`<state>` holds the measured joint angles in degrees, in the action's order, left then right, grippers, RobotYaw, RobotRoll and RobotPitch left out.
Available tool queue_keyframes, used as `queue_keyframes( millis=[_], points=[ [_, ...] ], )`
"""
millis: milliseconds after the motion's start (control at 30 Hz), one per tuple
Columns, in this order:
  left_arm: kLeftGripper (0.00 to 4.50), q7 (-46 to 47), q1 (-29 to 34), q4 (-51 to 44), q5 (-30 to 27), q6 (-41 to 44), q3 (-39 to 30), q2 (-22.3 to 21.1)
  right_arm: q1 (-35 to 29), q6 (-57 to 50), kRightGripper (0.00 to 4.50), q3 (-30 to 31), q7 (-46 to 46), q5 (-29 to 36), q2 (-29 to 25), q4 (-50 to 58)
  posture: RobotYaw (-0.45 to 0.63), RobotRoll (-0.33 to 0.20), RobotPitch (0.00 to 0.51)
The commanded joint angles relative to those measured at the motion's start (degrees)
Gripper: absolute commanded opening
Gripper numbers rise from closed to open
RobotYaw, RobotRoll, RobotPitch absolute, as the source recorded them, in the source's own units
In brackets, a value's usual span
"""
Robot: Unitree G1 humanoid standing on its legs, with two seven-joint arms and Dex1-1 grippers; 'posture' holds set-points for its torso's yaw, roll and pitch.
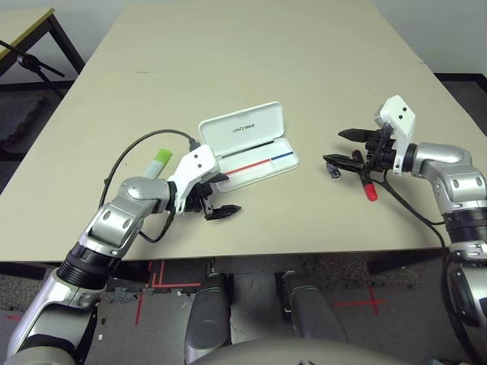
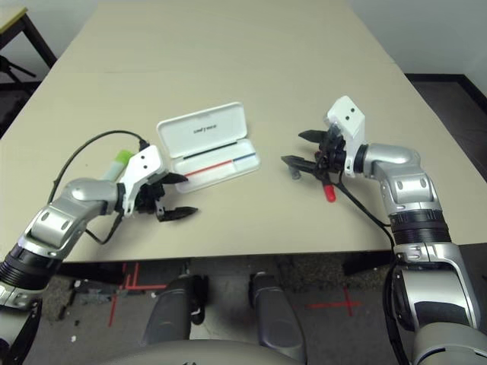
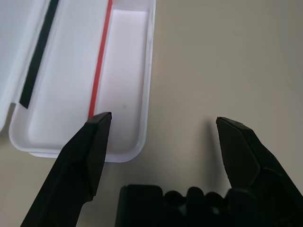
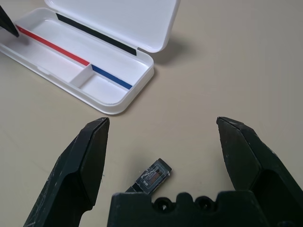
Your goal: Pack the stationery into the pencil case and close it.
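Note:
The white pencil case [image 1: 247, 144] lies open in the middle of the table, lid tilted back, and its tray [image 4: 102, 82] holds nothing but a red-and-blue line. My left gripper [image 1: 224, 195] is open just beside the near left end of the tray [image 3: 124, 101]. To the right of the case my right gripper [image 1: 335, 147] stands open, with the tiny dark grey-silver piece [image 4: 154, 174] on the table below it. The red marker [image 1: 370, 192] lies partly under that wrist. A whitish stick with a light-green end [image 1: 160, 162] rests behind my left forearm.
The beige table [image 1: 251, 53] stretches far back. Its front edge [image 1: 304, 247] runs just on my side of the grippers. A black cable [image 1: 137, 148] loops over my left arm. Another table [image 1: 23, 23] and a black stand are off to the far left.

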<state>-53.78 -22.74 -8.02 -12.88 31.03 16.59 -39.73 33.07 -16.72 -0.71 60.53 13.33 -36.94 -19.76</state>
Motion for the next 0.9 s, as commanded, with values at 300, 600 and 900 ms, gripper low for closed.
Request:
queue_keyframes(
  millis=[300,600,900],
  points=[
    [3.13,-2.41,-2.03,3.07,3.43,2.07,3.53,0.28,-0.34,1.53,4.5,0.24,-0.53,-0.31,0.63,-1.22,-0.08,0.0,0.129],
    [0.04,-3.61,-4.02,5.37,5.12,2.11,4.3,0.47,-0.38,1.89,4.5,0.21,-0.8,-0.22,0.78,-1.25,-0.09,0.0,0.123],
    [0.04,-7.86,-5.98,5.96,7.84,-5.18,3.81,-2.39,-0.79,-0.1,4.5,0.18,1.71,1.1,0.05,-0.01,-0.08,0.0,0.123]
  ],
)
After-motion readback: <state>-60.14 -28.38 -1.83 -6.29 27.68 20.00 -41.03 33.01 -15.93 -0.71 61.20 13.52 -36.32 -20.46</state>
